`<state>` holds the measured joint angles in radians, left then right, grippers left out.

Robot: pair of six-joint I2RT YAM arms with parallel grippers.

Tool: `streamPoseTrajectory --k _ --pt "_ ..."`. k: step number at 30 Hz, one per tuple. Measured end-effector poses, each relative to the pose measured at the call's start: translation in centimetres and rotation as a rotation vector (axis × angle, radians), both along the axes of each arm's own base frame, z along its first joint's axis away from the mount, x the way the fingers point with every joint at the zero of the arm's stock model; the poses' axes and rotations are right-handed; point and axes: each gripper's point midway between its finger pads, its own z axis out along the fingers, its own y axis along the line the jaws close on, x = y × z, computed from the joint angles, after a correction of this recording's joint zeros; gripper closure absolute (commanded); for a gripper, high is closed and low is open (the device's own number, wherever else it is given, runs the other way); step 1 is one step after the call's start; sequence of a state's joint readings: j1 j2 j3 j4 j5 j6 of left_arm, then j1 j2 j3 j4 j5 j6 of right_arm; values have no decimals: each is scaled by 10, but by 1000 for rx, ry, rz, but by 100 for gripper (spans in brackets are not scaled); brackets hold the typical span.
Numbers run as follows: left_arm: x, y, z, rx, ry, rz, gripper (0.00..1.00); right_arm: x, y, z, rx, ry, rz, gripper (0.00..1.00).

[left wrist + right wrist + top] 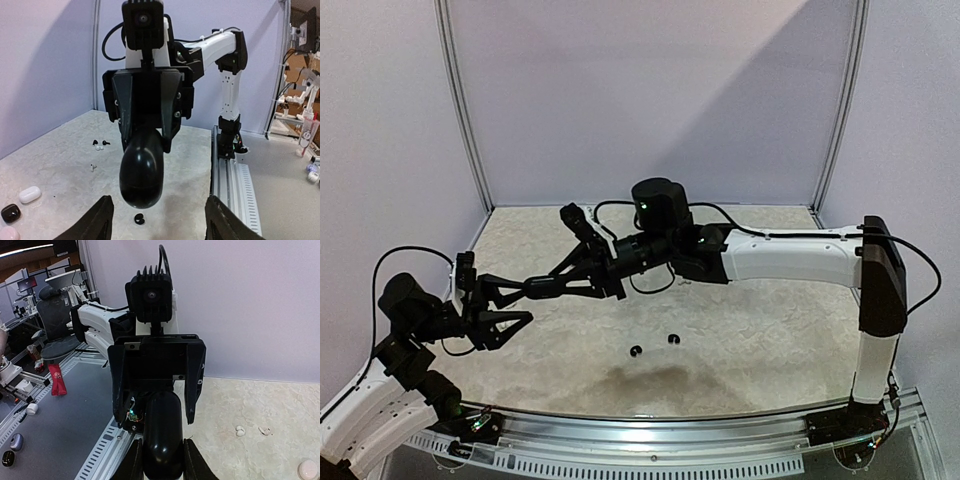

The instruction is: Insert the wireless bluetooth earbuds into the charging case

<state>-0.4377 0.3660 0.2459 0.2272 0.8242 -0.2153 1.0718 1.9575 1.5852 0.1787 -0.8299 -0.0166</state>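
Note:
My right gripper [163, 460] is shut on a glossy black oval charging case [162, 437], which looks closed. It holds the case in the air, pointing at my left gripper. In the left wrist view the case [142, 172] hangs between and just beyond my left gripper's open fingers [102, 220], which do not touch it. In the top view the left gripper [523, 302] is open and faces the right gripper [542, 288] at the table's left. Two black earbuds [636, 351] [672, 339] lie on the table near the front middle. One black earbud [139, 218] lies under the case.
More earbuds, black [96, 145] and white [92, 167], lie on the table in the left wrist view. A white case [29, 194], a black case [10, 213] and a pink case [7, 234] lie there too. White earbuds [240, 430] and a white case [307, 470] show in the right wrist view.

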Motion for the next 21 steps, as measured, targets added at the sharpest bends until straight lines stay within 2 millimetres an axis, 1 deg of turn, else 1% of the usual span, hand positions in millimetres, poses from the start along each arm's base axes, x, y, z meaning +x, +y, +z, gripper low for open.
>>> streamPoseTrajectory --k 1,3,8,13,17,18,19,21 --pt "0 0 0 1 -3 -1 48 -1 1 0 1 -1 3 100" --pt "-1 0 0 1 -7 -3 51 -2 3 1 4 -3 11 100" --pt "-1 0 0 0 -6 -3 53 -2 5 1 6 -3 21 100" --pt "0 0 0 0 -5 0 56 -2 6 -5 -2 3 28 100" --pt "1 0 1 -2 -5 10 69 -3 8 -8 -5 9 40 100" --pt "2 0 1 -3 -4 12 70 -3 8 -9 -6 11 43 100" --pt "2 0 1 -3 -5 16 70 -4 9 -9 -6 13 45 100" --pt "3 1 1 -5 -3 19 63 -5 9 -10 -5 14 48 100"
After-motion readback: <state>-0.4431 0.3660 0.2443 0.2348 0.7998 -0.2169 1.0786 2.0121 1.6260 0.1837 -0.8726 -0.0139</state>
